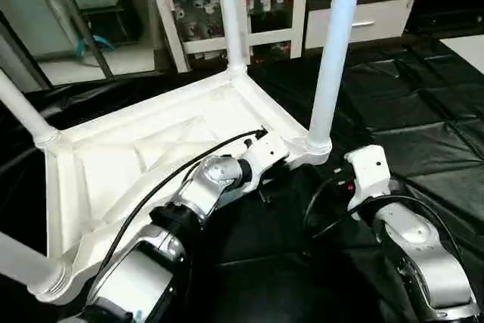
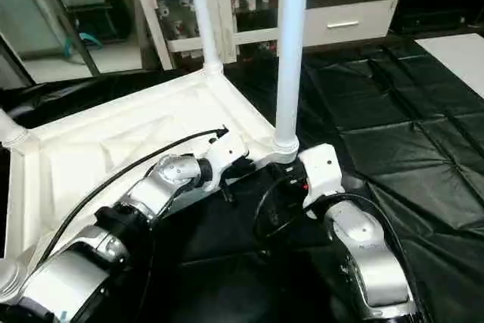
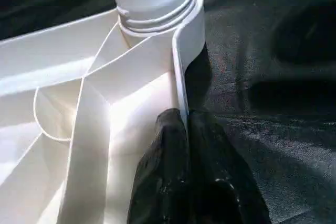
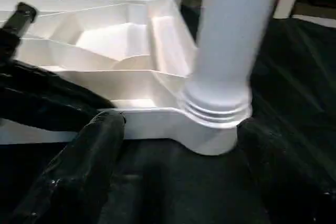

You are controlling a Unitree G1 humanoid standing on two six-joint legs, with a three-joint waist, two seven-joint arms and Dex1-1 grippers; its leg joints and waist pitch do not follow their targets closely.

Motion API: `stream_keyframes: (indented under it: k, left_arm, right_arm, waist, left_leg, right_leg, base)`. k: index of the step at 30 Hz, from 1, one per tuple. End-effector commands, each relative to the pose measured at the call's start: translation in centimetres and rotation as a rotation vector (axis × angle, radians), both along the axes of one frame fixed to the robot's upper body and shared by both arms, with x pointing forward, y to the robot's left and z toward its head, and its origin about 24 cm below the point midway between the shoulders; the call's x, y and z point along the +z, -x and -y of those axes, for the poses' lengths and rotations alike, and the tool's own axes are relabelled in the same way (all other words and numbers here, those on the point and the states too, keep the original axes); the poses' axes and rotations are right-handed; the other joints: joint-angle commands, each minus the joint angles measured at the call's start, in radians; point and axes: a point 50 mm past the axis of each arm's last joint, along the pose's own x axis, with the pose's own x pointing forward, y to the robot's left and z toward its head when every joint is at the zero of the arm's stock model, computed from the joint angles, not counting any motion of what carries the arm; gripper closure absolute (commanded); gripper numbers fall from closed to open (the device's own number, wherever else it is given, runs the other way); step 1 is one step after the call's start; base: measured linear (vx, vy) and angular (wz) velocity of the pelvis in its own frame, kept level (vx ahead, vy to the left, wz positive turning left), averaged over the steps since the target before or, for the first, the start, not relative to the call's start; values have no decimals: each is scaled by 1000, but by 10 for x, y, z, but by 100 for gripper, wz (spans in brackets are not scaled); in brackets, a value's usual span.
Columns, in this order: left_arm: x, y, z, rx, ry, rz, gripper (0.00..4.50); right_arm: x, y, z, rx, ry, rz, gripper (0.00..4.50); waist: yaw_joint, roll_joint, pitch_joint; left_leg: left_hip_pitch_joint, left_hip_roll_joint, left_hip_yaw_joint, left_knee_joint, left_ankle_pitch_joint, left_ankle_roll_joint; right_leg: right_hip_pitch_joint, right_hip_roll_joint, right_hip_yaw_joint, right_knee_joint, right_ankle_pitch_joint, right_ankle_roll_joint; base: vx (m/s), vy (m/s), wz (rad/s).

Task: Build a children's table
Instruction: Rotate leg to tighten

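white leg (image 4: 226, 51) stands between right claw (image 4: 178, 145) fingers.

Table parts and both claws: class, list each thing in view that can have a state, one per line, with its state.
Table top: upside down, ribbed underside facing up.
Four legs: all seated in corner sockets.
Left claw: shut on the table top's side wall.
Right claw: open, fingers either side of the near leg's socket.
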Motion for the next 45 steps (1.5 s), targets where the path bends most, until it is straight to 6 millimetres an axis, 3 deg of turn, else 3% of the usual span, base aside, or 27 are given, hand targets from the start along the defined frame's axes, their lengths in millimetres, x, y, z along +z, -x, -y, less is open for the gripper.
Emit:
stream_keyframes:
  k: [1, 2, 3, 5, 6, 7, 8, 9, 11, 12, 16, 17, 18, 20, 21, 24, 25, 28, 29, 31, 32, 36, 37, 39, 41, 43, 45]
  left_arm:
    - [28, -3, 19, -33, 170, 139, 450]
    - [30, -3, 20, -18, 194, 143, 450]
    - [33, -4, 22, -7, 228, 143, 422]
    - [35, -4, 23, -4, 253, 122, 394]
    - [39, -6, 20, 13, 299, 100, 389]
    - [40, -6, 19, 18, 313, 95, 379]
    - [41, -7, 16, 28, 316, 102, 363]
    - [41, -7, 14, 32, 317, 105, 358]
    - [46, -6, -2, 36, 354, 108, 353]
    - [47, -5, -6, 30, 365, 106, 331]
    - [54, 9, -41, 0, 390, 20, 331]
    - [53, 13, -46, -17, 381, -5, 331]
    - [52, 21, -56, -62, 343, -48, 331]
    - [51, 29, -65, -106, 307, -91, 331]
    - [50, 39, -75, -154, 268, -147, 331]
    - [49, 50, -86, -194, 228, -225, 331]
    - [47, 56, -91, -209, 195, -261, 331]
    - [38, 65, -104, -177, 68, -331, 331]
    - [30, 64, -109, -134, -16, -338, 331]
    - [24, 63, -112, -101, -68, -344, 331]
    - [19, 60, -114, -54, -114, -337, 331]
    - [14, 46, -116, 85, -172, -267, 331]
    - [13, 41, -116, 129, -180, -240, 331]
    - [14, 35, -116, 169, -186, -193, 331]
    - [15, 33, -115, 177, -186, -173, 331]
    - [19, 22, -112, 243, -178, -91, 331]
    - [20, 18, -110, 260, -178, -64, 331]
  right_arm:
    - [6, 1, -8, 46, 8, 13, 69]
    - [6, 1, -8, 49, 11, 14, 69]
    - [7, 2, -8, 48, 11, 13, 66]
    - [7, 2, -8, 45, 10, 13, 66]
    - [8, 2, -7, 38, 4, 10, 66]
    - [8, 2, -8, 37, 3, 9, 66]
    - [8, 2, -8, 42, 1, 7, 66]
    - [8, 2, -9, 44, 0, 6, 66]
    - [8, 2, -12, 75, -8, -2, 66]
    - [8, 2, -13, 84, -13, -4, 66]
    - [9, 4, -17, 142, -28, -15, 66]
    - [9, 5, -17, 153, -30, -17, 66]
    - [11, 6, -17, 177, -41, -24, 66]
    - [12, 7, -17, 202, -55, -31, 66]
    - [16, 9, -18, 254, -76, -43, 66]
    - [20, 13, -18, 345, -75, -59, 66]
    - [22, 16, -18, 395, -62, -70, 66]
    - [26, 21, -14, 489, -22, -101, 66]
    - [28, 21, -12, 498, -10, -109, 66]
    - [29, 21, -11, 501, -2, -112, 66]
    - [29, 21, -11, 503, 4, -115, 66]
    - [29, 21, -11, 517, 18, -121, 66]
    - [28, 21, -11, 521, 24, -124, 66]
    - [28, 21, -12, 526, 27, -126, 66]
    - [28, 21, -12, 527, 27, -126, 66]
    - [28, 21, -13, 535, 28, -128, 66]
    - [28, 21, -13, 538, 30, -129, 66]
  waist:
    - [-2, -30, -53]
    - [-1, -33, -53]
    - [5, -33, -57]
    - [12, -36, -60]
    - [18, -39, -68]
    - [23, -32, -63]
    - [25, -30, -64]
    - [26, -36, -67]
    - [18, -38, -64]
    - [17, -38, -67]
    - [13, -37, -69]
    - [15, -47, -73]
    - [16, -42, -74]
    - [17, -33, -66]
    - [18, -37, -65]
    - [24, -30, -57]
    - [26, -34, -54]
    - [24, -36, -49]
    - [22, -42, -45]
    - [20, -41, -40]
    - [18, -51, -41]
    - [19, -52, -46]
    - [18, -66, -45]
    - [22, -59, -44]
    - [21, -61, -44]
    - [18, -72, -45]
    - [18, -70, -46]
  left_leg:
    - [27, 79, -48, -85, -281, 23]
    - [28, 79, -46, -84, -276, 27]
    - [31, 80, -43, -79, -243, 40]
    - [21, 77, -41, -73, -198, 70]
    - [22, 80, -40, -70, -168, 80]
    - [14, 83, -42, -69, -138, 108]
    - [12, 82, -43, -68, -135, 112]
    - [12, 84, -45, -68, -121, 120]
    - [4, 80, -47, -69, -114, 130]
    - [8, 81, -46, -67, -112, 132]
    - [7, 82, -43, -58, -55, 167]
    - [7, 82, -41, -54, -40, 176]
    - [8, 82, -41, -53, -27, 177]
    - [10, 82, -41, -59, -48, 170]
    - [15, 83, -40, -62, -92, 144]
    - [25, 85, -38, -73, -183, 81]
    - [29, 84, -37, -79, -220, 36]
    - [24, 80, -39, -85, -268, 0]
    - [25, 80, -39, -87, -294, -14]
    - [29, 79, -43, -90, -352, -40]
    - [32, 79, -44, -91, -364, -52]
    - [30, 79, -47, -92, -341, -55]
    - [33, 79, -43, -90, -352, -53]
    - [34, 77, -45, -86, -360, -50]
    - [29, 77, -48, -87, -356, -48]
    - [24, 77, -51, -88, -342, -40]
    - [27, 78, -50, -87, -346, -40]
  right_leg:
    - [17, -65, 37, -88, -243, -170]
    - [17, -65, 37, -87, -230, -177]
    - [16, -66, 39, -83, -192, -189]
    - [24, -71, 35, -76, -154, -205]
    - [26, -74, 34, -70, -121, -211]
    - [23, -73, 30, -64, -91, -221]
    - [23, -73, 29, -64, -93, -217]
    - [25, -71, 27, -58, -75, -213]
    - [28, -68, 25, -53, -57, -210]
    - [27, -69, 25, -52, -44, -214]
    - [22, -68, 25, -42, 9, -242]
    - [21, -67, 24, -38, 10, -242]
    - [20, -67, 25, -35, 15, -243]
    - [7, -56, 23, -38, -46, -233]
    - [8, -56, 23, -39, -86, -230]
    - [0, -52, 27, -46, -171, -208]
    - [-2, -49, 29, -46, -180, -197]
    - [5, -55, 33, -50, -225, -172]
    - [3, -59, 37, -57, -267, -162]
    - [2, -64, 41, -67, -361, -137]
    - [2, -65, 43, -72, -381, -130]
    - [5, -64, 41, -72, -335, -135]
    - [2, -60, 41, -75, -337, -139]
    - [1, -64, 42, -76, -371, -140]
    - [5, -65, 41, -78, -387, -130]
    - [6, -64, 38, -77, -390, -120]
    - [3, -63, 39, -79, -388, -120]
  base:
    - [0, 0, 0]
    - [0, 0, 0]
    - [0, 0, 0]
    - [0, 0, 0]
    - [0, 0, 0]
    - [0, 0, 0]
    - [0, 0, 0]
    - [0, 0, 0]
    - [0, 0, 0]
    - [0, 0, 0]
    - [0, 0, 0]
    - [0, 0, 0]
    - [0, 0, 0]
    - [0, 0, 0]
    - [0, 0, 0]
    - [0, 0, 0]
    - [0, 0, 0]
    - [0, 0, 0]
    - [0, 0, 0]
    - [0, 0, 0]
    - [0, 0, 0]
    - [0, 0, 0]
    - [0, 0, 0]
    - [0, 0, 0]
    - [0, 0, 0]
    - [0, 0, 0]
    - [0, 0, 0]
